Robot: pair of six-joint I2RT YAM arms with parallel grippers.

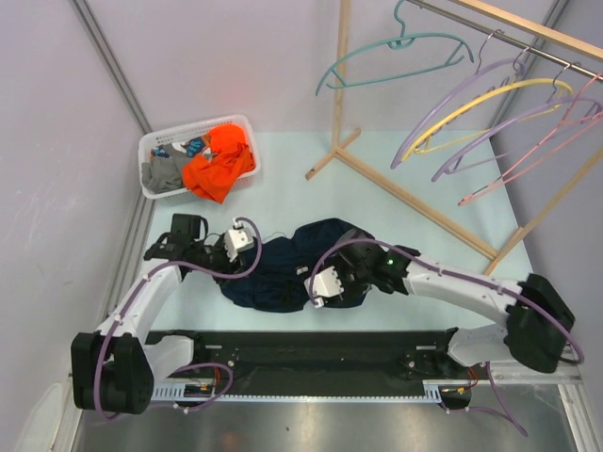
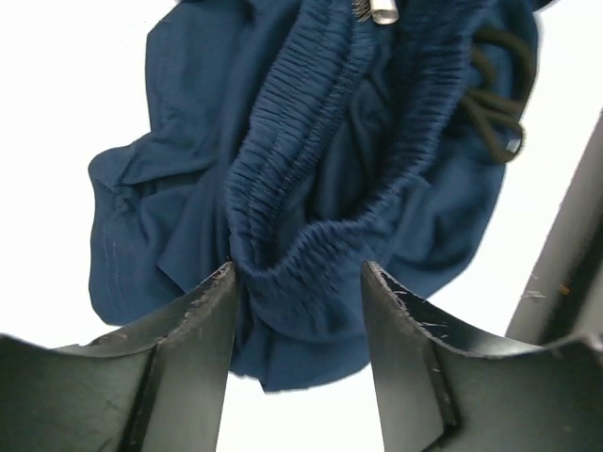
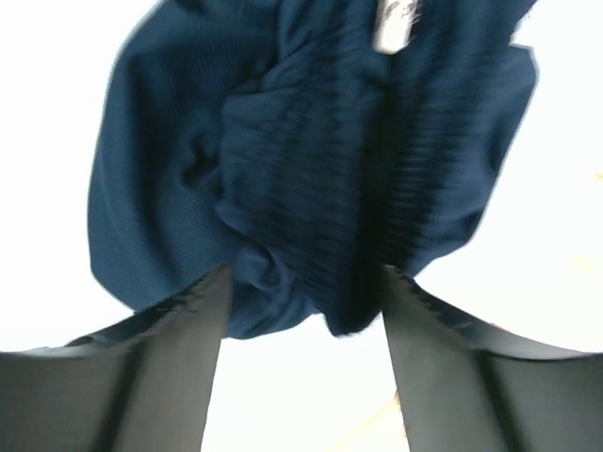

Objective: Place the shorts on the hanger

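A small white tag [image 3: 394, 24] sits near the middle of the shorts [image 3: 160, 169] in the right wrist view, too blurred to read. The left wrist view shows a pale metal tip [image 2: 382, 9] and a dark drawstring cord [image 2: 495, 89] lying on the gathered waistband [image 2: 292, 141]; neither carries legible print.

The shorts [image 1: 283, 268] lie crumpled on the pale green table [image 1: 283, 179], near the middle and between the two arms. The hanger [image 1: 396, 52] hangs by its hook from the rail of a wooden rack [image 1: 415, 202] at the far right, well apart from the shorts.

The left arm rises from its near-left base, bends at the elbow and turns its wrist rightward, so the left gripper [image 1: 256, 250] is above the left edge of the cloth. Its jaws are parted, held above the waistband, neither finger [image 2: 188, 348] touching the fabric.

The right arm stretches low from its near-right base leftward across the table, and the right gripper [image 1: 311, 282] is over the near right part of the shorts. Its jaws are likewise spread, with the navy cloth below them.

A white basket [image 1: 155, 141] at the far left holds an orange garment [image 1: 221, 160] and a grey garment [image 1: 162, 174].
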